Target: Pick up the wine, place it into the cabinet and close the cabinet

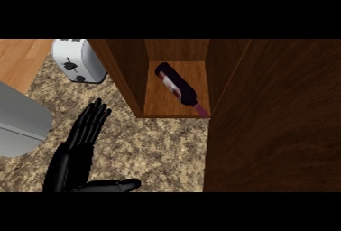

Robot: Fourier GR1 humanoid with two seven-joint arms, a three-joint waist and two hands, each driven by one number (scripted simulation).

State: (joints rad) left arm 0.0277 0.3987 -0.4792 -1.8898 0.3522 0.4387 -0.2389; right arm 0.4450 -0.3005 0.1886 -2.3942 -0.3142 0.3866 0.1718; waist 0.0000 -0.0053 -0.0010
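A dark wine bottle [178, 88] with a pale label lies on its side on the shelf of the wooden cabinet [174, 101], its purple neck reaching the shelf's front edge. The cabinet's brown door [273, 117] fills the right of the view and leaves the whole opening in view. My left hand [80, 140] shows at the lower left over the speckled counter, fingers straight and pointing up, thumb out to the right, holding nothing. It is apart from the cabinet. My right hand does not show.
A white toaster [78, 60] stands at the back left beside the cabinet's left wall. A grey rounded object [20, 119] sits at the left edge. Speckled counter [160, 149] lies between my hand and the cabinet.
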